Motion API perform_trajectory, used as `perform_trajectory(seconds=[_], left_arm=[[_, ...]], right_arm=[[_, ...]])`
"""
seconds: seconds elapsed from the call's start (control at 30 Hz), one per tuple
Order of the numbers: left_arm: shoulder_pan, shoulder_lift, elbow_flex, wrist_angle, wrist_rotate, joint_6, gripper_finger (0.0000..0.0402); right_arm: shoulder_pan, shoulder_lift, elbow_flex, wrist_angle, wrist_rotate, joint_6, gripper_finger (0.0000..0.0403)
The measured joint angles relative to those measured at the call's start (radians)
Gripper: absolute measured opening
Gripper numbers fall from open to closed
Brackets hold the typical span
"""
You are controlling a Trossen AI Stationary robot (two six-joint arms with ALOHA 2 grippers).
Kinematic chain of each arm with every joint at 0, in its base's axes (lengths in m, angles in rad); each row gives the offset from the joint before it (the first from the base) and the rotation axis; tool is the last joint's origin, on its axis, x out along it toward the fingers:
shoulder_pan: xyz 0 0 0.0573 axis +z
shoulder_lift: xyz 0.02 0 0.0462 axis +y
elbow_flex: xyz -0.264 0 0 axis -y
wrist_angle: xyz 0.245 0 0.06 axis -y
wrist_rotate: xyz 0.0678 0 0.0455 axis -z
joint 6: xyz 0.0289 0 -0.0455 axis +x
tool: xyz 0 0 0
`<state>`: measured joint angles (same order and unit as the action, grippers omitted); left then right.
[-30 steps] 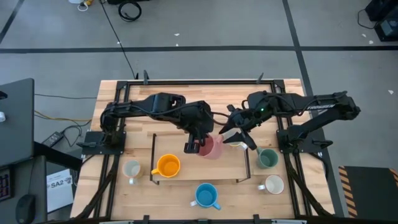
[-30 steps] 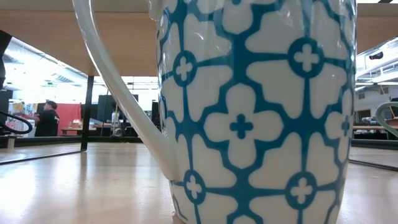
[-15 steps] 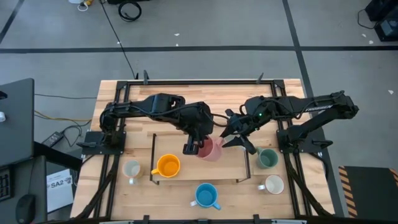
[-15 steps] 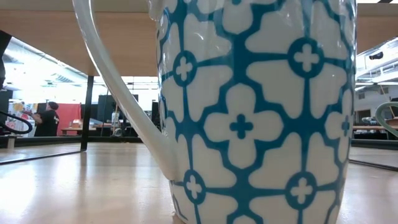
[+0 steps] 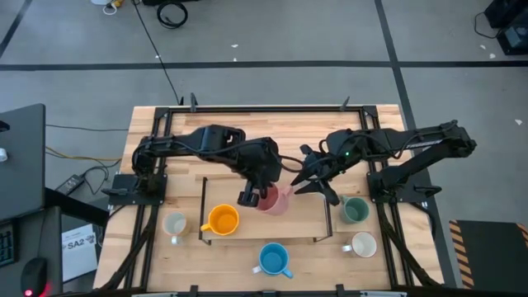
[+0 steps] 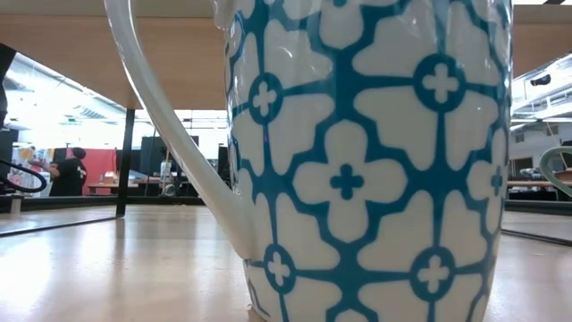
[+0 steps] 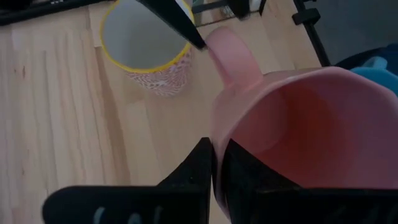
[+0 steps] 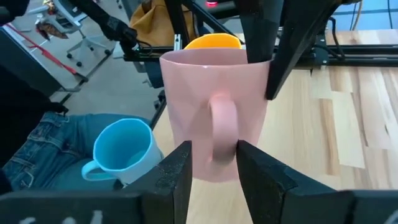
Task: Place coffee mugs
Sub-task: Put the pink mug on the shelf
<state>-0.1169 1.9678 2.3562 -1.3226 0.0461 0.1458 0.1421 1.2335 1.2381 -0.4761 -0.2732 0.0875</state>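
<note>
A white sheet [image 5: 78,245] beside the desk [image 5: 247,124] on the floor bears the letters "SA2"; the remaining print on it is too small to make out. On the wooden desk, the pink mug [image 5: 275,199] hangs at the middle over a low black wire frame [image 5: 205,210], pinched by its rim in the closed left claw [image 5: 250,196], one finger inside the wall and one outside. The right claw [image 5: 309,178] sits just beside the mug on its handle side; in the right wrist view its two fingers [image 8: 176,176] stand either side of the pink handle with small gaps, not pressed on it. The pink mug is empty inside, as the left wrist view shows. Within the frame, the orange mug [image 5: 223,220] stands upright with nothing visible in it. A cream mug [image 5: 174,224] stands left of the frame, and the blue mug [image 5: 274,259] stands at the near edge, its hollow bare. On the right side stand the dark green mug [image 5: 355,210] and a white mug [image 5: 362,244]. A mug with a yellow rim and patterned wall [image 7: 144,46] stands empty under the right claw. The low view is filled by a white mug with a blue floral tile pattern [image 6: 366,161].
</note>
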Motion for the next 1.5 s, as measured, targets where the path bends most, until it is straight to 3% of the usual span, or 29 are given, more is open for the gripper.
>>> perform_trajectory(seconds=[0.4, 0.7, 1.17, 1.5], left_arm=[[-0.048, 0.018, 0.0, -0.005, 0.005, 0.126, 0.0027], [-0.049, 0.046, -0.04, -0.036, -0.001, 0.137, 0.0027], [-0.049, 0.085, -0.078, -0.045, 0.0, 0.129, 0.0029], [-0.049, 0.088, -0.077, -0.033, -0.008, 0.129, 0.0058]], right_arm=[[-0.047, -0.112, 0.0, -0.081, -0.035, 0.0, 0.0132], [-0.081, -0.184, 0.0, -0.082, -0.035, 0.0, 0.0132], [-0.081, -0.187, 0.0, -0.089, -0.035, -0.001, 0.0132], [-0.081, -0.187, 0.0, -0.103, -0.034, -0.001, 0.0132]])
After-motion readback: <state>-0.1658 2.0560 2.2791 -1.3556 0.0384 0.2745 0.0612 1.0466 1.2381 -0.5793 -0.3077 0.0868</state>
